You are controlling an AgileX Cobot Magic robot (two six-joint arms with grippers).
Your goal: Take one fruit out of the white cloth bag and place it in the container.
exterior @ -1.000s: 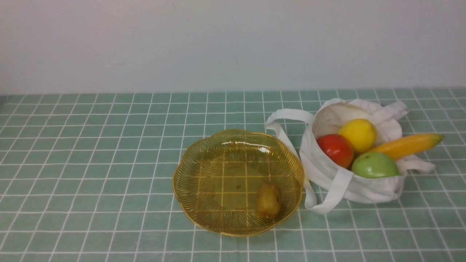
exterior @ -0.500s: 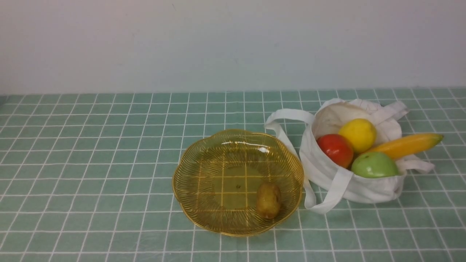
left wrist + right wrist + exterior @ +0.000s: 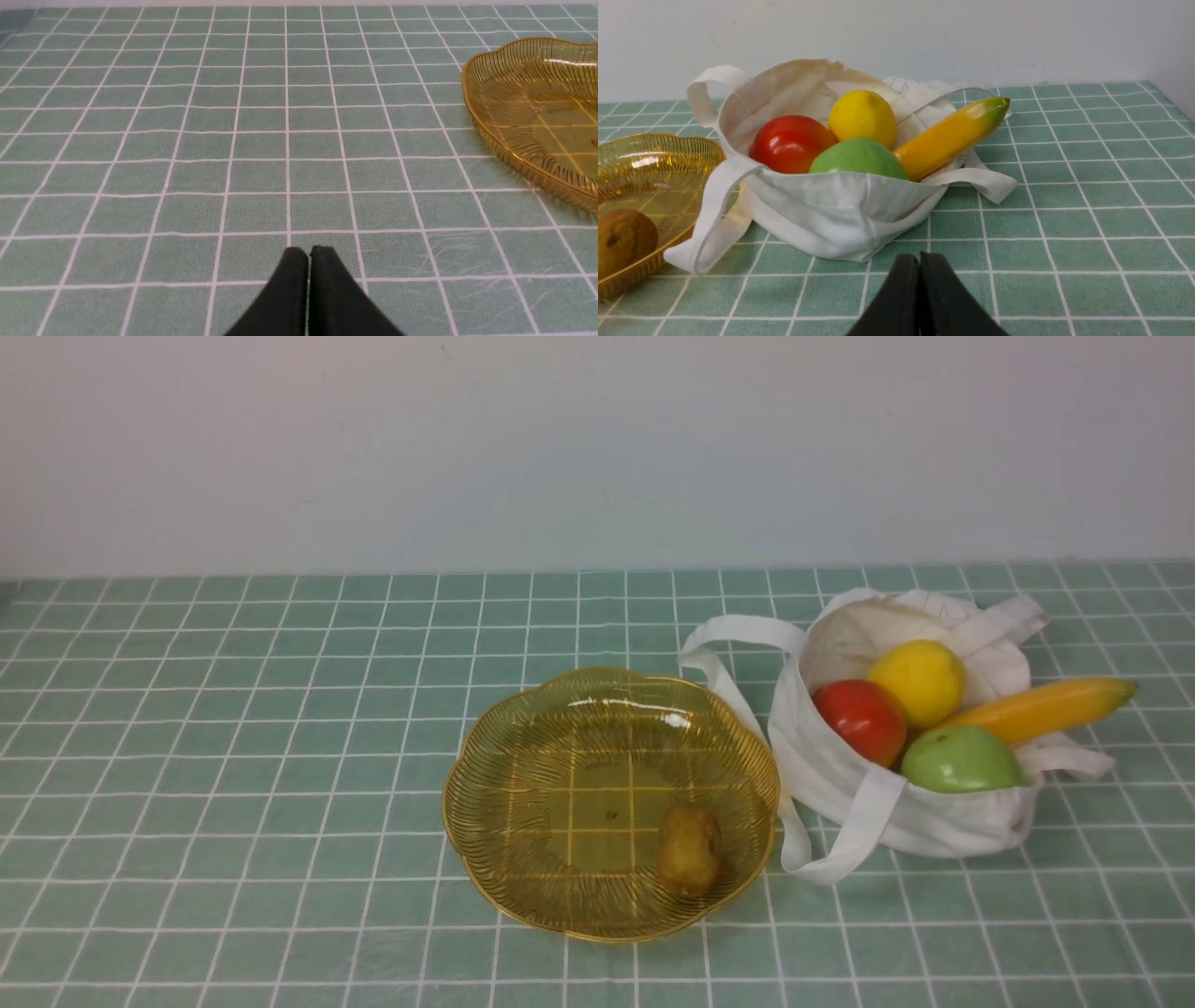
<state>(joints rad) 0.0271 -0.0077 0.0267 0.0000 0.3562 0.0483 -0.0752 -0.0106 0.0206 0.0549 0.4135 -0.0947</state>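
The brownish kiwi-like fruit (image 3: 689, 850) lies inside the amber ribbed bowl (image 3: 523, 775), near its front right wall; the right wrist view catches it too (image 3: 623, 240) in the bowl (image 3: 654, 158). To the bowl's right the white cloth bag (image 3: 840, 775) sits open on the cloth. Neither arm shows in the front view. My left gripper (image 3: 308, 254) is shut and empty over bare cloth, with the bowl (image 3: 514, 84) off to one side. My right gripper (image 3: 919, 259) is shut and empty, just short of the bag (image 3: 831, 210).
In the bag lie a red apple (image 3: 861, 720), a yellow lemon (image 3: 920, 681), a green apple (image 3: 960, 761) and a banana (image 3: 1041, 707) poking over the rim. One strap handle trails toward the bowl. A grey wall backs the green checked tablecloth (image 3: 233, 756).
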